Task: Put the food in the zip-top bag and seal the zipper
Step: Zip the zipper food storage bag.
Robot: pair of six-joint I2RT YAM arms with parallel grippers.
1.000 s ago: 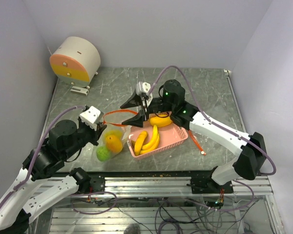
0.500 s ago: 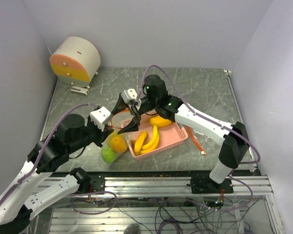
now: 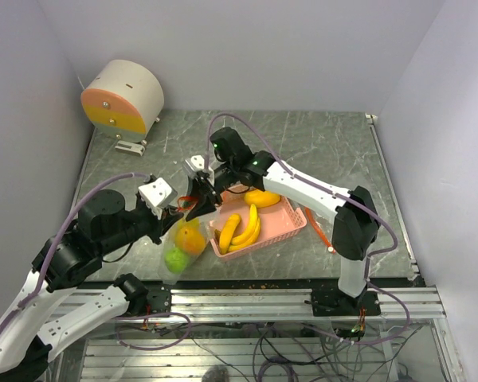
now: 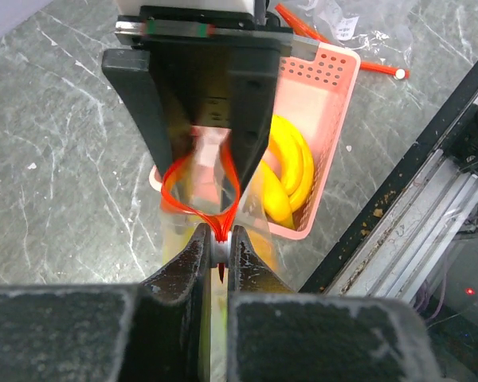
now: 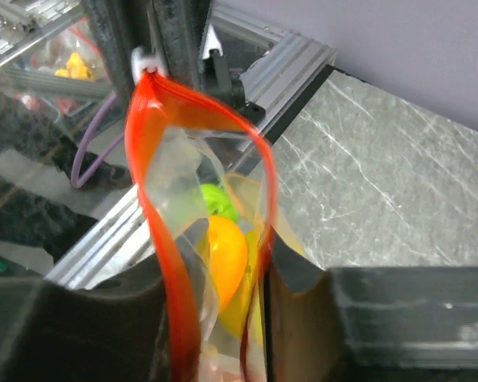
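Observation:
The clear zip-top bag [image 3: 183, 243] hangs from my left gripper [image 3: 178, 208], which is shut on one end of its red-orange zipper [image 4: 221, 231]. The rest of the zipper [image 5: 147, 159] gapes in a loop. Inside the bag are an orange fruit [image 5: 227, 251] and a bumpy green ball [image 5: 215, 199], both also in the top view, orange fruit [image 3: 190, 236] and green ball [image 3: 174, 259]. My right gripper [image 3: 201, 199] is open and straddles the bag's mouth, one finger [image 5: 303, 278] outside each strip. Several yellow bananas [image 3: 243, 229] and a mango-like piece [image 3: 261, 197] lie in the pink basket [image 3: 291, 227].
A loose red-orange stick [image 3: 323, 235] lies right of the basket. A round cream and orange device [image 3: 123, 97] stands at the back left. The table's front rail [image 3: 247, 298] runs just below the bag.
My right gripper has come down to the bag's mouth and now straddles it. My left gripper has kept hold of the zipper end and shifted slightly.

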